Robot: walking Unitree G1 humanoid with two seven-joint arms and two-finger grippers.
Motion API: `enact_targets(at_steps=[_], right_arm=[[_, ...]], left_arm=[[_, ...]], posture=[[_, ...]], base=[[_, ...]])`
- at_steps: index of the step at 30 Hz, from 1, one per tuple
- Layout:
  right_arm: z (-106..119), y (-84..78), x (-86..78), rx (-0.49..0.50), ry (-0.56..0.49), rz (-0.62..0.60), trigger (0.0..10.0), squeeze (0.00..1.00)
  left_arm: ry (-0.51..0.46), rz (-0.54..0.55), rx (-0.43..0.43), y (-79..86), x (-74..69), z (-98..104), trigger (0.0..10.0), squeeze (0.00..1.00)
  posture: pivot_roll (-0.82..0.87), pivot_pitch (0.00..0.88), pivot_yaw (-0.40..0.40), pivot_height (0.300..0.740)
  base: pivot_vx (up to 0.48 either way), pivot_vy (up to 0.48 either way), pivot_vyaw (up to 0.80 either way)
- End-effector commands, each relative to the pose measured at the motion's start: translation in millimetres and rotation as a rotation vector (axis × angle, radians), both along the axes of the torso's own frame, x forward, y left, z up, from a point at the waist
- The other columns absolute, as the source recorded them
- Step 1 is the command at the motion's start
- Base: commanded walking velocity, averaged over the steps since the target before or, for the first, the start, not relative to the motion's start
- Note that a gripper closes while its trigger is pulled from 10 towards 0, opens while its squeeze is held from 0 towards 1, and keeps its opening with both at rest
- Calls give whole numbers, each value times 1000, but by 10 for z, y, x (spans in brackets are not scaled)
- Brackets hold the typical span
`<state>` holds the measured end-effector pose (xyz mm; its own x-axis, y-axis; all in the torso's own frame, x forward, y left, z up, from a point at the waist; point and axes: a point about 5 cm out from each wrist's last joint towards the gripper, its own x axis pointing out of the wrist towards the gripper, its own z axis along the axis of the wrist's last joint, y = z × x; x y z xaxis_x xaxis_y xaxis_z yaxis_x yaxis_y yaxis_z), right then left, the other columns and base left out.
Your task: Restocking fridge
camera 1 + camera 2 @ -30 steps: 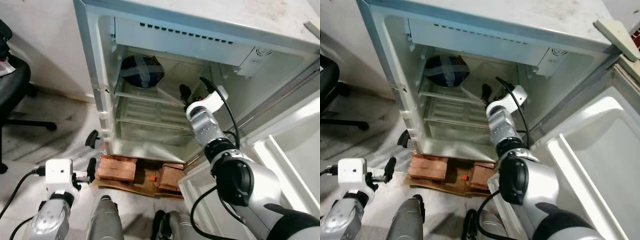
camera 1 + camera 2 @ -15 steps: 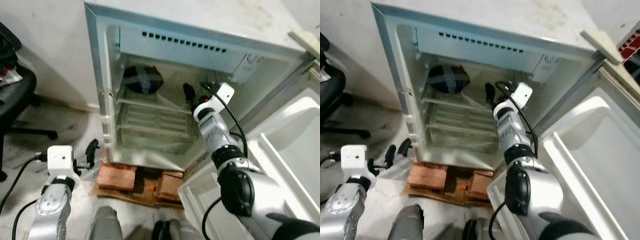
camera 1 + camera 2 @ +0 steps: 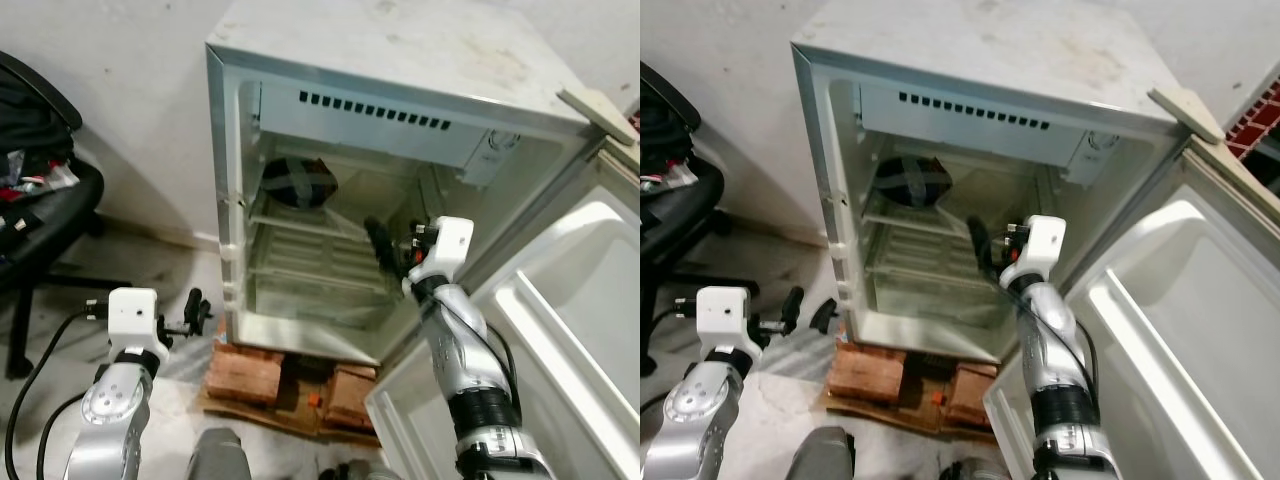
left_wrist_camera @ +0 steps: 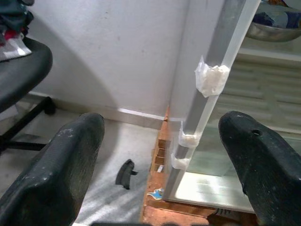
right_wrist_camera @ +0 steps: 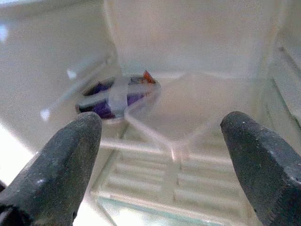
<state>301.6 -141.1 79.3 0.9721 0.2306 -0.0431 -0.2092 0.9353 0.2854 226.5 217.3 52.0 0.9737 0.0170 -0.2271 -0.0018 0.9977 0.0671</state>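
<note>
A small white fridge [image 3: 400,60] stands open, its door [image 3: 590,330] swung out to the right. On the upper shelf at the back left sits a bowl [image 3: 300,182] holding a dark blue bundle crossed with pale tape, also seen as bowl [image 5: 120,94]. My right gripper [image 3: 380,245] hangs at the front of the opening by the right wall, open and empty. My left gripper [image 3: 196,312] is low outside the fridge's left edge, open, nothing between its fingers [image 4: 75,155].
The fridge rests on wooden blocks [image 3: 245,375] and cardboard. A black office chair [image 3: 40,210] with clothes stands at the left. A small black piece [image 4: 125,173] lies on the floor by the fridge corner. White tape [image 4: 212,79] wraps the fridge's left frame.
The whole view has pulled back and up from the fridge. My right gripper has come away from the upper shelf toward the front opening, still open and empty.
</note>
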Motion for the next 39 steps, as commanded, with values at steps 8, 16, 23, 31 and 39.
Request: enact_targets(at_steps=[8, 16, 23, 31, 39], right_arm=[[66, 41, -152, -41, -33, -22, 10000, 0], [93, -28, -179, -62, -6, -29, 10000, 0], [99, -19, -216, -70, 11, -35, 10000, 0], [123, -14, -187, -81, 27, -27, 10000, 0], [210, 52, -125, -69, 10, -31, 10000, 0]], left_arm=[[21, -44, 4, -83, 14, -63, 10000, 0], [15, -50, 2, -86, 7, -48, 10000, 0], [19, -51, 4, -88, -19, -63, 10000, 0], [16, -52, 9, -101, 2, -55, 10000, 0], [3, -54, 40, -66, 54, 13, 10000, 0]], posture=[[172, 0, -82, 740], [169, 0, -87, 740], [172, 0, -90, 740], [159, 0, -99, 740], [168, 33, -82, 740]], base=[[-141, 0, 0], [-311, 0, 0], [-331, 0, 0], [-331, 0, 0], [-301, 0, 0]])
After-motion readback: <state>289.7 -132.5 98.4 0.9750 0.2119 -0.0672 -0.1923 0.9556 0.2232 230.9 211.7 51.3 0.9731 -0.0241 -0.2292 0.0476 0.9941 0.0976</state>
